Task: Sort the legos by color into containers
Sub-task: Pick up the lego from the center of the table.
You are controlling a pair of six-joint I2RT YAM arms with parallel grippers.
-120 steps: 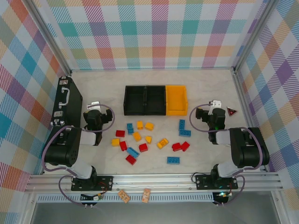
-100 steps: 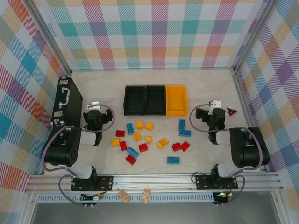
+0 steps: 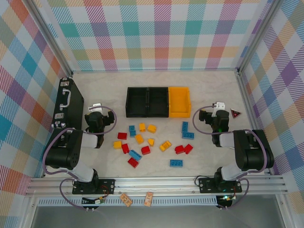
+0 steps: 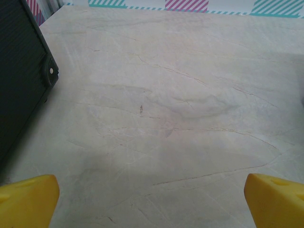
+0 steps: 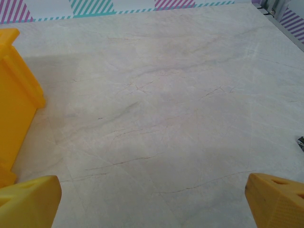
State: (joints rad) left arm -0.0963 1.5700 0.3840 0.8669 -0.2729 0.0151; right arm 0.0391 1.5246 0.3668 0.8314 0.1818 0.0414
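The legos lie scattered mid-table in the top view: red ones [image 3: 125, 148], yellow-orange ones [image 3: 151, 128] and blue ones [image 3: 176, 163], with a blue L-shaped group [image 3: 186, 130] toward the right. Behind them stand the containers in a row: two black bins [image 3: 137, 114] and an orange-yellow bin [image 3: 179, 113], whose corner [image 5: 14, 95] also appears at the left of the right wrist view. My left gripper [image 3: 96, 110] rests left of the legos, open [image 4: 152, 202] over bare table. My right gripper [image 3: 218, 109] sits right of them, open [image 5: 152, 202], nothing between its yellow fingertips [image 5: 28, 199].
A black briefcase [image 3: 66, 102] stands at the far left, its corner [image 4: 21, 71] close to the left gripper. A small red-and-black triangle [image 3: 235, 112] lies just right of the right gripper. Two tags [image 3: 126, 199] lie on the front rail.
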